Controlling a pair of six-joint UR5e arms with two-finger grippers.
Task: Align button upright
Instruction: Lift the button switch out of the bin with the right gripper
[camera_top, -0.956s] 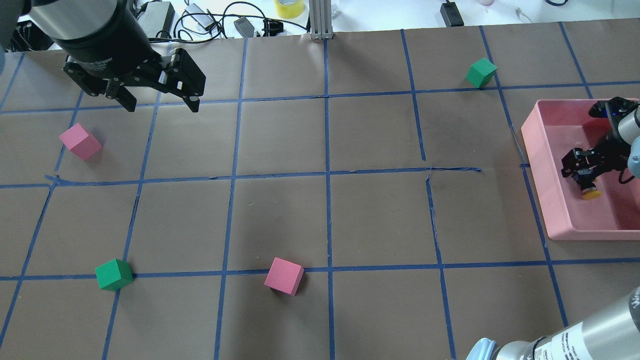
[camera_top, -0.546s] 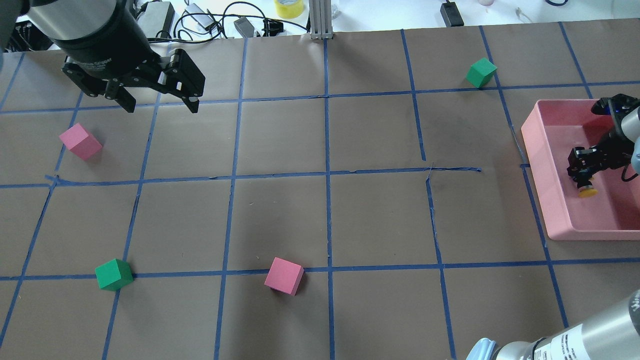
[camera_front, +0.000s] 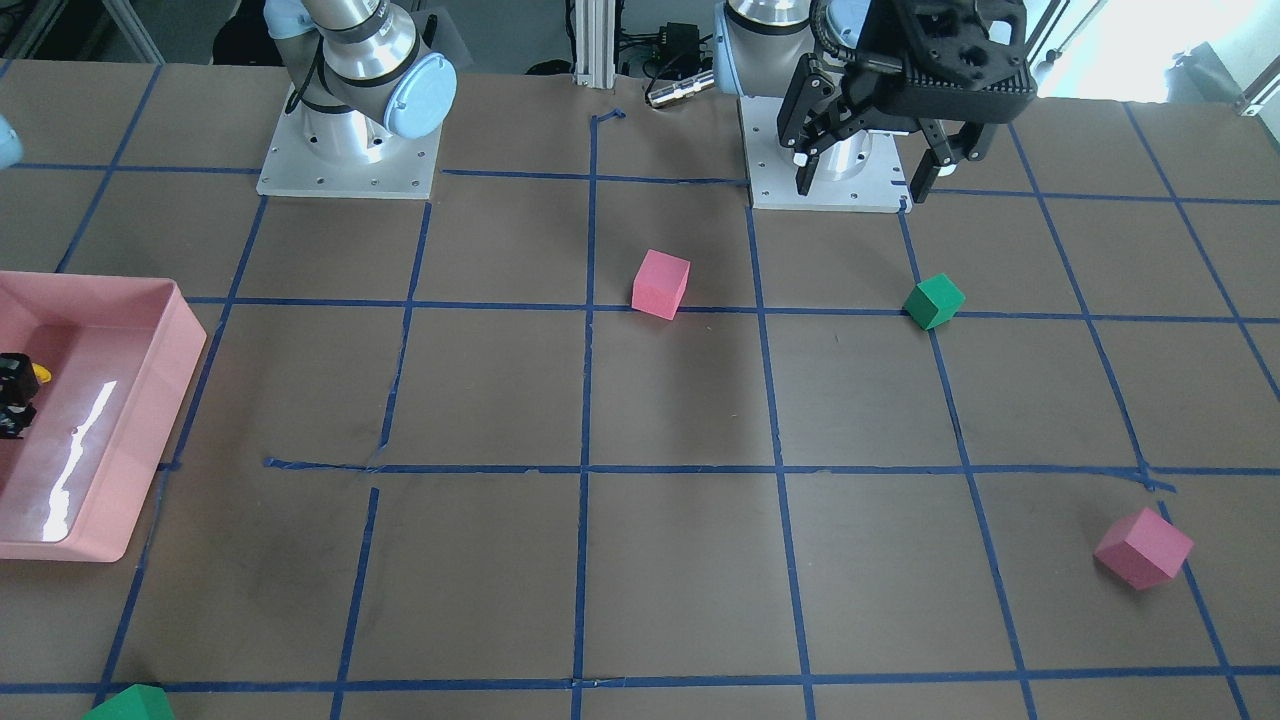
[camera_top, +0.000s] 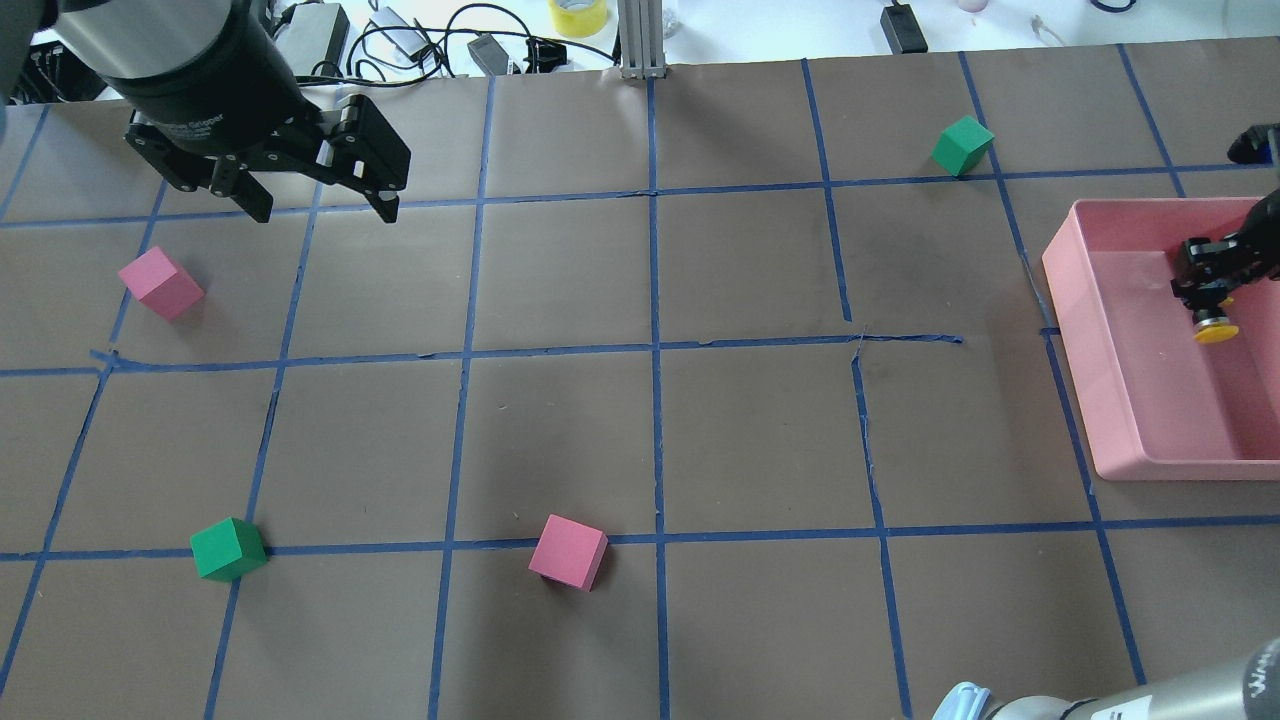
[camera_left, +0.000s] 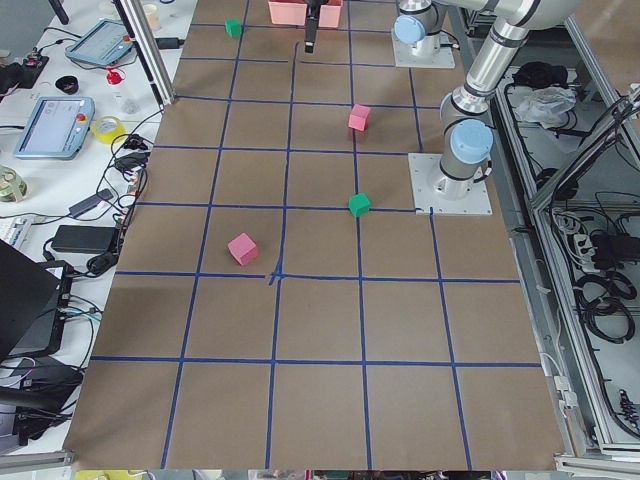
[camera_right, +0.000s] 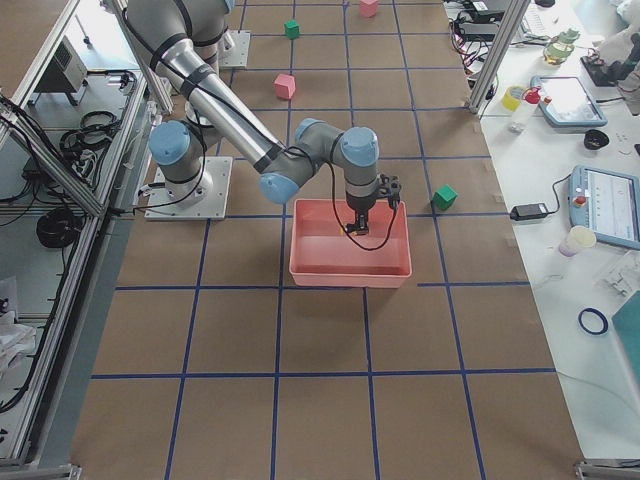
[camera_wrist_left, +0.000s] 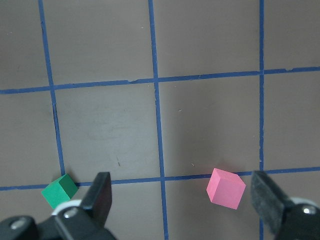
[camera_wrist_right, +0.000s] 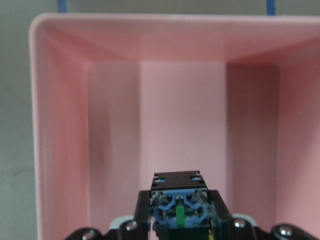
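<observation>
The right pincer (camera_top: 1207, 298) hangs over a shallow pink plastic tray (camera_top: 1062, 270) at the right end of the brown paper-covered worktop (camera_top: 750, 430), which is marked with a grid of blue tape. Its fingers are drawn in narrow and clamp a small yellow-capped, black-bodied push-button (camera_top: 1216, 331). In the right wrist view the push-button (camera_wrist_right: 178, 205) sits between the two fingers with its rear end, showing blue and green parts, turned to the camera. The cap therefore points away from the wrist, down toward the tray (camera_wrist_right: 35, 125) floor. From the right-side view the yellow cap shows just under the right pincer (camera_right: 358, 215), within the tray's outline. Whether the cap touches the floor I cannot tell.

The left pincer (camera_top: 325, 210) is well apart from all this, raised over the left half of the worktop. Its jaws are spread wide and hold nothing. Its own camera looks down between the fingers (camera_wrist_left: 100, 197) at the near green foam cube (camera_wrist_left: 59, 190) and the near pink foam cube (camera_wrist_left: 226, 188), both resting beside one blue tape line.

From overhead the near green foam cube (camera_top: 228, 549) lies toward the left and the near pink foam cube (camera_top: 568, 552) nearer the middle. A far pink foam cube (camera_top: 161, 283) lies at the left side, tilted against the grid. A far green foam cube (camera_top: 962, 144) sits near the tray's far corner, apart from it
</observation>
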